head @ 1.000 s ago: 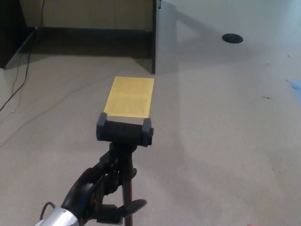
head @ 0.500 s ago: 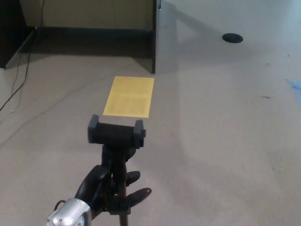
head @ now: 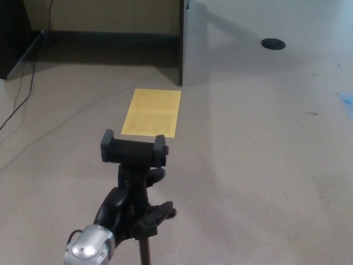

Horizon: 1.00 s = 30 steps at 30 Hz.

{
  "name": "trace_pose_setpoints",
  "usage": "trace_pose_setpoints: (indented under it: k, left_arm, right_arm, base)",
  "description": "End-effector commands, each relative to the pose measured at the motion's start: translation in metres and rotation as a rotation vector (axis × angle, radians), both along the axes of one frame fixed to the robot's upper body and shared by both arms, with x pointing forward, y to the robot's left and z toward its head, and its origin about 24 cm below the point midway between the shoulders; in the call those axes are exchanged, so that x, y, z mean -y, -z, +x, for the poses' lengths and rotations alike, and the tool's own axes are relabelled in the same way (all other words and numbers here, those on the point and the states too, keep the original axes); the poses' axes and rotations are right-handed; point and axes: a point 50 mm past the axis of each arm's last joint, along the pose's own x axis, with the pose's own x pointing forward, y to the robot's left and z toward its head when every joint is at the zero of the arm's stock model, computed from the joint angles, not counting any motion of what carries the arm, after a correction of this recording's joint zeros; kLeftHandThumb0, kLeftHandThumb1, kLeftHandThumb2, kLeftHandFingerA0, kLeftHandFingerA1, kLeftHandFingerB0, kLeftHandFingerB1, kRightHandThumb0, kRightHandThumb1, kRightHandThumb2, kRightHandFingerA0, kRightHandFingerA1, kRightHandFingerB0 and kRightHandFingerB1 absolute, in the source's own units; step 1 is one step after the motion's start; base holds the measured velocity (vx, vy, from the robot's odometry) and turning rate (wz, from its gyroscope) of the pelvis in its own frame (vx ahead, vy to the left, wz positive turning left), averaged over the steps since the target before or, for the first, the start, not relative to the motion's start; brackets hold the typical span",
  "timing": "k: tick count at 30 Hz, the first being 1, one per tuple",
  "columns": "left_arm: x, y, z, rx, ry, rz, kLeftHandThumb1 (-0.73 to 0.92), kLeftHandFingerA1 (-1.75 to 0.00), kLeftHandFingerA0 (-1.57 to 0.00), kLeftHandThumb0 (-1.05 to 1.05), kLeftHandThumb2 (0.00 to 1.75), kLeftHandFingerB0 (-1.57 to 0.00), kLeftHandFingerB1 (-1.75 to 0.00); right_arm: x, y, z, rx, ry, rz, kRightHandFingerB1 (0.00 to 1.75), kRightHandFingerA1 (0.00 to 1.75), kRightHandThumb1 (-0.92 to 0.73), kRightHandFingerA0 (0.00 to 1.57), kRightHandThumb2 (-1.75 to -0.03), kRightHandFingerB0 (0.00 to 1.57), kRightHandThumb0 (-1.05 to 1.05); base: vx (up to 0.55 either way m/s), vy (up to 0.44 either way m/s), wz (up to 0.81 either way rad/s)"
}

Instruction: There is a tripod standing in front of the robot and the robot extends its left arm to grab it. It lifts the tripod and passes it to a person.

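Observation:
A black tripod [head: 134, 165] with a phone clamp on top stands low in the head view, its pole running off the bottom edge. My left hand [head: 128, 212] comes up from the lower left and is shut on the tripod's neck just under the clamp, fingers wrapped around it. A silver wrist cuff [head: 89, 247] shows below the hand. The tripod's legs are out of the picture. My right hand does not show.
A yellow rectangular sheet [head: 151, 112] lies on the beige carpet beyond the tripod. A dark partition edge [head: 180, 44] and dark furniture stand at the back. A cable [head: 25, 94] trails at far left. A round black floor port [head: 272, 44] sits at the upper right.
The tripod head has shifted left and a little up in my left hand. My fingers have closed tighter around the neck, and the wrist has come further into view.

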Motion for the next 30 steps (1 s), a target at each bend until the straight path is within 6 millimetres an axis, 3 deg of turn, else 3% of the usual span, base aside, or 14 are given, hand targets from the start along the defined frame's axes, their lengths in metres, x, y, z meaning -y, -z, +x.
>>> trace_pose_setpoints:
  k: [1, 2, 3, 4, 5, 18, 22, 25, 30]
  left_arm:
    - [0.006, -0.011, 0.002, 0.118, -0.017, 0.038, 0.86, -1.01, -1.1, 0.03, 0.68, -0.86, -0.74]
    - [0.009, -0.013, 0.002, 0.131, -0.02, 0.05, 0.8, -1.17, -1.03, 0.04, 0.77, -0.83, -0.98]
    - [0.01, -0.014, 0.002, 0.137, -0.022, 0.047, 0.78, -1.34, -0.98, 0.08, 0.84, -0.79, -1.1]
    - [0.011, -0.015, 0.001, 0.134, -0.031, 0.028, 0.81, -1.49, -0.9, 0.04, 0.85, -0.74, -1.18]
    - [0.012, -0.015, 0.0, 0.127, -0.042, 0.0, 0.81, -1.5, -0.9, 0.02, 0.85, -0.74, -1.19]
    - [0.015, -0.034, 0.001, 0.242, -0.078, 0.004, 0.76, -1.5, -0.95, 0.03, 0.88, -0.81, -1.25]
    - [0.024, -0.057, 0.003, 0.325, -0.056, -0.008, 0.71, -1.42, -1.01, 0.06, 0.95, -0.86, -1.19]
    - [0.034, -0.074, 0.003, 0.4, -0.026, -0.004, 0.77, -1.43, -1.02, 0.0, 0.84, -0.84, -1.21]
    - [0.059, -0.108, 0.005, 0.47, 0.041, -0.061, 0.77, -1.36, -1.08, 0.04, 0.85, -0.84, -1.14]
  right_arm:
    - [0.006, -0.003, 0.0, 0.002, 0.008, -0.005, 0.38, 0.42, -0.66, 0.65, -0.6, 0.55, -0.39]
    - [0.006, -0.003, 0.001, 0.005, 0.006, -0.007, 0.38, 0.42, -0.66, 0.66, -0.6, 0.55, -0.39]
    - [0.006, -0.003, 0.001, 0.005, 0.006, -0.01, 0.38, 0.42, -0.66, 0.67, -0.6, 0.56, -0.39]
    - [0.006, -0.003, 0.001, 0.004, 0.007, -0.01, 0.38, 0.42, -0.66, 0.68, -0.6, 0.55, -0.39]
    - [0.006, -0.003, 0.001, 0.001, 0.006, -0.011, 0.38, 0.42, -0.67, 0.69, -0.6, 0.55, -0.39]
    - [0.008, -0.005, 0.005, 0.006, 0.01, -0.01, 0.38, 0.41, -0.67, 0.65, -0.6, 0.54, -0.38]
    - [0.008, -0.004, 0.004, 0.003, 0.008, -0.006, 0.38, 0.41, -0.67, 0.64, -0.6, 0.54, -0.39]
    - [0.009, -0.004, 0.003, 0.0, 0.012, -0.011, 0.38, 0.42, -0.67, 0.68, -0.6, 0.55, -0.39]
    - [0.01, -0.005, 0.003, -0.003, 0.01, -0.013, 0.38, 0.41, -0.66, 0.63, -0.61, 0.53, -0.38]
  base:
    - [0.0, 0.0, 0.0]
    - [0.0, 0.0, 0.0]
    - [0.0, 0.0, 0.0]
    - [0.0, 0.0, 0.0]
    - [0.0, 0.0, 0.0]
    - [0.0, 0.0, 0.0]
    - [0.0, 0.0, 0.0]
    - [0.0, 0.0, 0.0]
    - [0.0, 0.0, 0.0]
